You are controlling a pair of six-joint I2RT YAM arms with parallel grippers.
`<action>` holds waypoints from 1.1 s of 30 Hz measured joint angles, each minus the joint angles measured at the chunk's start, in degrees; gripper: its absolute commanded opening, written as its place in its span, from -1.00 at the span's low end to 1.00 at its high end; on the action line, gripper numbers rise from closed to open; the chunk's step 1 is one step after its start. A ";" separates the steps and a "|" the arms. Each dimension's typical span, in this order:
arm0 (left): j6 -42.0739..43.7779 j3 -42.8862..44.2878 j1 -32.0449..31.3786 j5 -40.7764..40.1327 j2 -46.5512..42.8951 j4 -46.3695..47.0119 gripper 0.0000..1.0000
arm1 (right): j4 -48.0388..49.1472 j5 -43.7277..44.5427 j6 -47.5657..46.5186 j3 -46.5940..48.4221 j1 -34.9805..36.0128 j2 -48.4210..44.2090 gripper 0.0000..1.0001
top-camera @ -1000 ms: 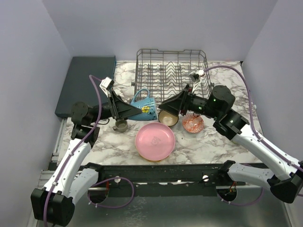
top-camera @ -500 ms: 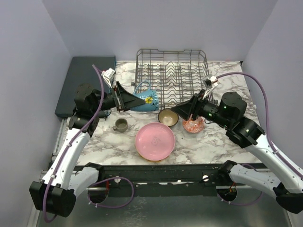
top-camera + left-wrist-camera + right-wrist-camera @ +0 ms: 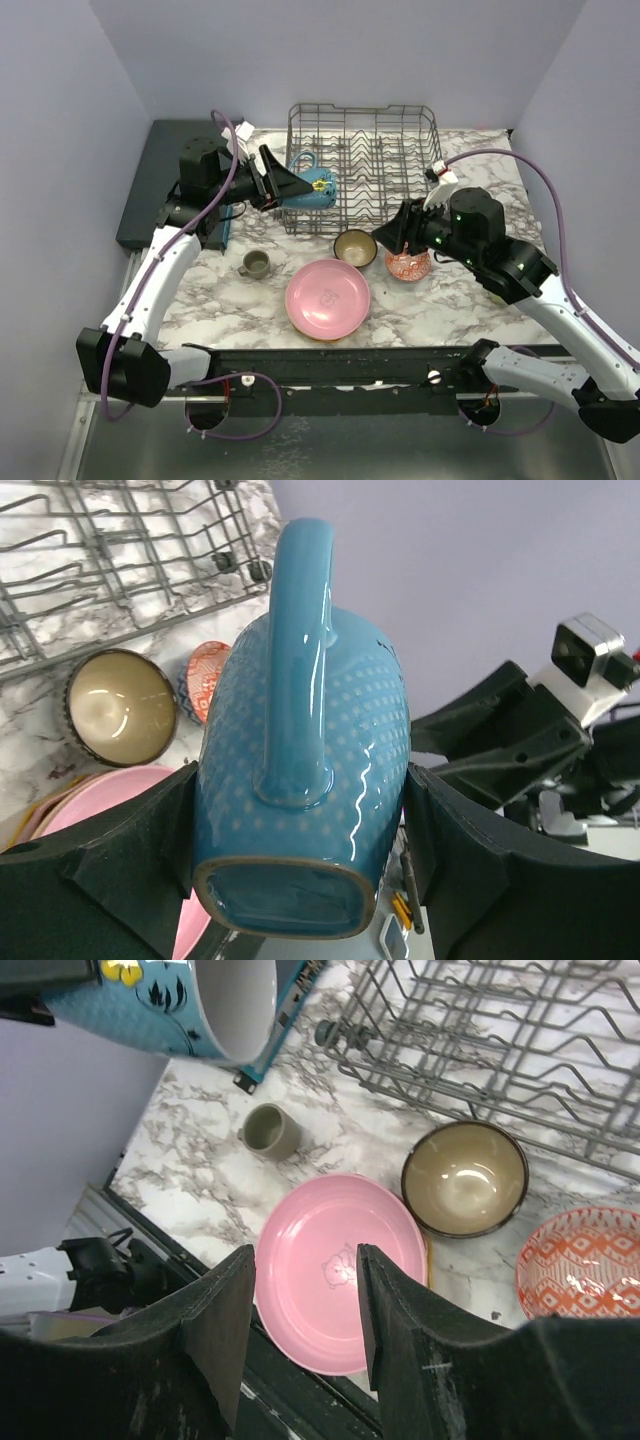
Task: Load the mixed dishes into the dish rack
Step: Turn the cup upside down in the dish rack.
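The left gripper (image 3: 284, 187) grips a blue mug (image 3: 312, 188) by its sides, raised over the left edge of the wire dish rack (image 3: 366, 160). The right gripper (image 3: 386, 238), half open and holding nothing, hangs above a brown bowl (image 3: 355, 247) and a red-patterned bowl (image 3: 408, 265). These sit mid-counter (image 3: 225, 300), behind a pink plate (image 3: 327, 298).

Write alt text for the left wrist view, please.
The left gripper clamps a blue dotted mug by its sides, handle toward the camera. Below it sit a brown bowl, a red-patterned bowl and a pink plate, near a corner of the wire dish rack.
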 measured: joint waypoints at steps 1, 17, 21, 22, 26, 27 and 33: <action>0.55 1.05 0.00 -0.57 0.96 -0.96 -1.00 | -1.07 0.74 -0.07 0.35 0.00 0.33 0.00; 10.62 23.63 -0.15 -12.87 19.39 -14.75 -1.00 | -11.26 4.74 -1.01 3.78 0.00 4.87 -0.03; 12.76 28.48 -1.11 -16.94 24.98 -18.75 -1.00 | -11.28 4.70 -0.72 1.77 0.00 4.63 -0.04; 13.53 30.16 -1.62 -18.47 26.43 -19.91 -1.00 | -11.28 4.68 -0.48 1.09 0.00 4.61 -0.05; 15.78 36.35 -4.87 -22.97 31.85 -23.34 -1.00 | -11.28 4.00 0.52 -1.27 0.00 4.63 -0.06; 16.39 38.12 -5.75 -24.06 33.14 -24.41 -1.00 | -11.28 3.58 0.70 -1.64 0.00 4.63 -0.06; 19.06 48.68 -9.35 -29.92 41.27 -29.18 -1.00 | -11.19 1.46 2.25 -2.99 0.00 4.57 -0.07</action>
